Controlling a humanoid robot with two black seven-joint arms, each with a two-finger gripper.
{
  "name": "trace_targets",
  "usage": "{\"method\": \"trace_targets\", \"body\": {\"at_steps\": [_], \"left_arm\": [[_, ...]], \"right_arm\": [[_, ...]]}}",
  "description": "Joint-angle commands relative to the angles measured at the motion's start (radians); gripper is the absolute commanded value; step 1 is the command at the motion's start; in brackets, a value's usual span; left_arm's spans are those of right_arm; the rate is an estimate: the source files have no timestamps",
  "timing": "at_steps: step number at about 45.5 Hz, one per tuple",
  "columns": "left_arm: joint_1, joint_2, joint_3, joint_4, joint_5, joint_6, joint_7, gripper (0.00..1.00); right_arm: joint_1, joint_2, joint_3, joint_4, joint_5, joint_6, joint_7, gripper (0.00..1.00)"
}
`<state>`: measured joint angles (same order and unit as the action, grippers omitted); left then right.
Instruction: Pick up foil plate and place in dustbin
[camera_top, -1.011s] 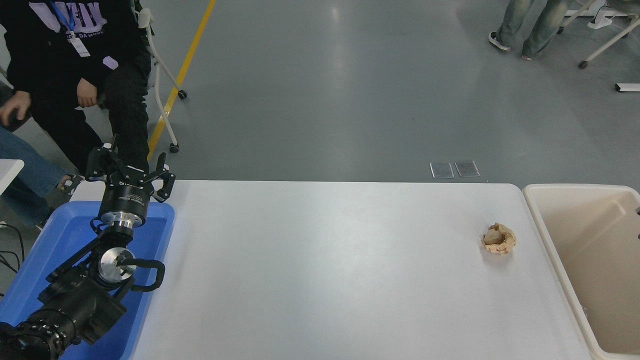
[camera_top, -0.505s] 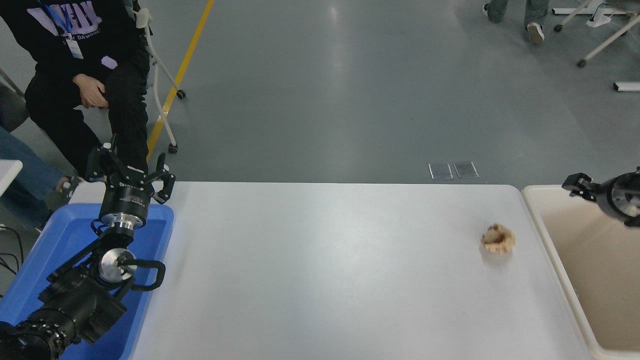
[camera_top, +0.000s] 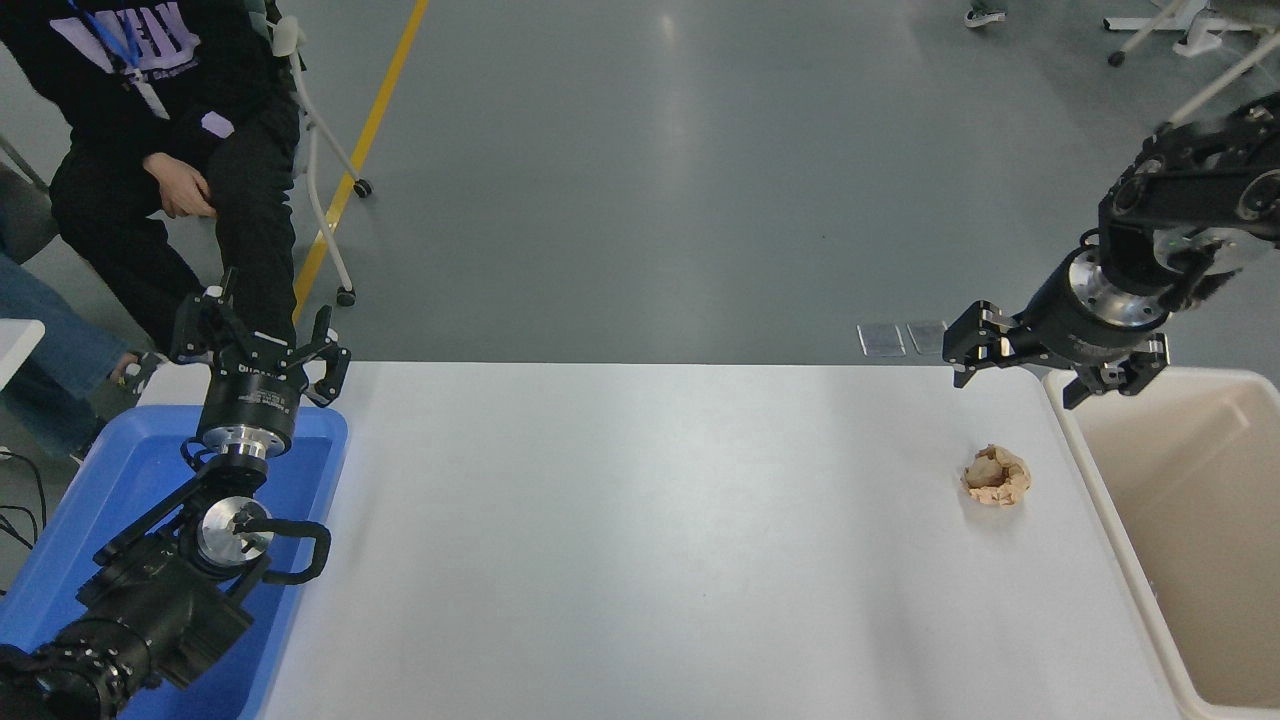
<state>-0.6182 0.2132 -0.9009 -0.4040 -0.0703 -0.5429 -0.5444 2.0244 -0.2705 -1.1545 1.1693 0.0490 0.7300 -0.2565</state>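
Note:
The foil plate is out of view. The beige dustbin (camera_top: 1200, 520) stands at the table's right end. My right gripper (camera_top: 1015, 378) is open and empty, hanging above the table's far right corner, next to the dustbin's far left rim. It is above and beyond a small tan crumpled paper lump (camera_top: 997, 475) that lies on the table. My left arm is parked at the lower left, with its left gripper (camera_top: 260, 340) open over the blue tub.
A blue plastic tub (camera_top: 130, 480) stands at the table's left end under my left arm. A person in black sits on a chair at the far left, beyond the table (camera_top: 640, 540). Two small clear plates lie on the floor beyond the far edge.
My right arm has come in from the right edge and swung up and left, from over the dustbin to above the table's far right corner. The left arm has not moved.

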Motion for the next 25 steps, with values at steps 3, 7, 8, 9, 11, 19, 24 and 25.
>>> {"method": "trace_targets", "body": {"at_steps": [3,7,8,9,11,19,24,25], "left_arm": [[0.0,0.0,0.0,0.001,0.0,0.0,0.001,0.99],[0.0,0.0,0.0,0.001,0.001,0.001,0.0,0.99],[0.0,0.0,0.0,0.001,0.001,0.001,0.0,0.99],[0.0,0.0,0.0,0.001,0.001,0.001,0.0,0.99],[0.0,0.0,0.0,0.001,0.001,0.0,0.0,0.99],[0.0,-0.001,-0.001,0.001,0.0,0.001,0.0,0.99],[0.0,0.0,-0.001,0.001,0.0,0.0,0.0,0.99],[0.0,0.0,0.0,0.001,0.001,0.0,0.0,0.99]], "right_arm": [[0.106,0.1,-0.007,0.059,0.017,0.055,0.0,1.0],[0.154,0.114,-0.004,0.081,0.017,0.055,0.0,1.0],[0.163,0.116,-0.002,0.087,0.017,0.055,0.0,1.0],[0.168,0.117,-0.001,0.089,0.017,0.055,0.0,1.0],[0.174,0.117,0.002,0.09,0.017,0.055,0.0,1.0],[0.183,0.117,-0.005,0.089,0.014,0.055,0.0,1.0],[0.18,0.116,-0.002,0.087,0.019,0.055,0.0,1.0],[0.178,0.116,-0.001,0.087,0.019,0.055,0.0,1.0]]}}
